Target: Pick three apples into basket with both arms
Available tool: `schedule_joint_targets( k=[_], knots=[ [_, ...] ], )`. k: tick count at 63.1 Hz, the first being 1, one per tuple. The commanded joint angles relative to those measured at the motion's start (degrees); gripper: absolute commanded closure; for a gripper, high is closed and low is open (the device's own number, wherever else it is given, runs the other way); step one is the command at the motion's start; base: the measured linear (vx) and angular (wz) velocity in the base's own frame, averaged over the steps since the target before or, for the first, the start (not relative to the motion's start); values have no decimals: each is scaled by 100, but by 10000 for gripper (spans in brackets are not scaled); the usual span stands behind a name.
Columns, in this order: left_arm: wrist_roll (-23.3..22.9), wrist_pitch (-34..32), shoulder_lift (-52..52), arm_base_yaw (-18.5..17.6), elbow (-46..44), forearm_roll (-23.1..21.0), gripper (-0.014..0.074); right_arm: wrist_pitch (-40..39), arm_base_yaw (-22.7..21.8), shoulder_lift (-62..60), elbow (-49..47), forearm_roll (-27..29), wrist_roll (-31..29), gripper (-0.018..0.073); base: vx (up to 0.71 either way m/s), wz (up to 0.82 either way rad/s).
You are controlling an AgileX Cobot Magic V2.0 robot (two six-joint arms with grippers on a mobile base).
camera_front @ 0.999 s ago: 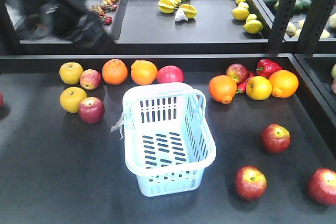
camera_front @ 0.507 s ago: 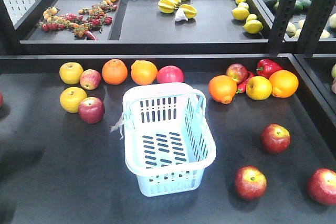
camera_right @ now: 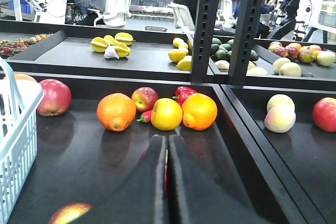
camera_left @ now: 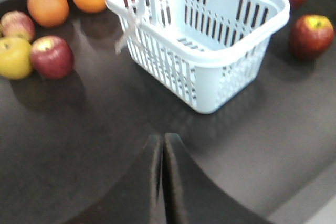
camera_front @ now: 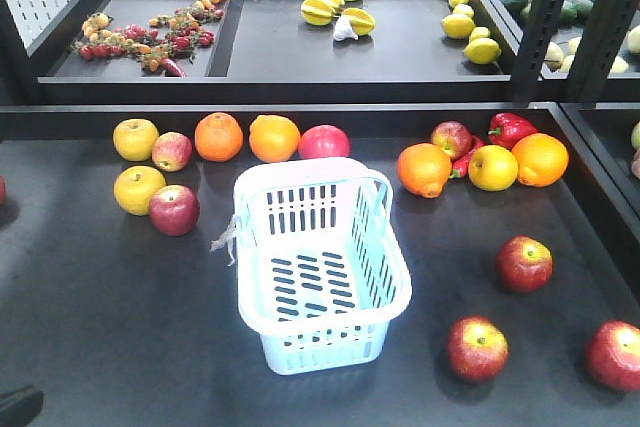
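The basket (camera_front: 320, 347) sits mid-counter (camera_front: 100, 327), with three apples (camera_front: 477, 348) loose between its three and five o'clock. Above the counter, the left gripper (camera_left: 163, 182) and right gripper (camera_right: 168, 182) hover, jaws pressed together.

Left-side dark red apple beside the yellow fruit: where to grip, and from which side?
Come straight down with the left gripper; it is shut, so open it first. Take the apple across its widest girth, closing on its near-left and far-right flanks. The yellow fruit sits against its far-left side, while the side towards the basket is free.
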Motion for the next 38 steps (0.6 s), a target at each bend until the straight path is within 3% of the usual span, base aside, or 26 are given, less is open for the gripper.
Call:
schedule_joint_targets(
  k=[1,11,17,32,38],
  knots=[
    [-60,-550,36,-21,-139,-59,605,-531,-29,-49,49,58,63,563,0,0],
    [-60,-539,36,-21,-139,-77,605,-1461,-29,-49,49,1068,1193,563,0,0],
    [-60,-545,36,-21,-139,-82,605,-1969,-29,-49,49,1566,1580,563,0,0],
    [-60,-545,36,-21,-139,-95,605,-2930,-29,-49,-1,3014,1983,563,0,0],
    [-60,-545,36,-21,-139,-95,605,-2475,-29,-49,-437,3104,1987,563,0,0]
  ],
)
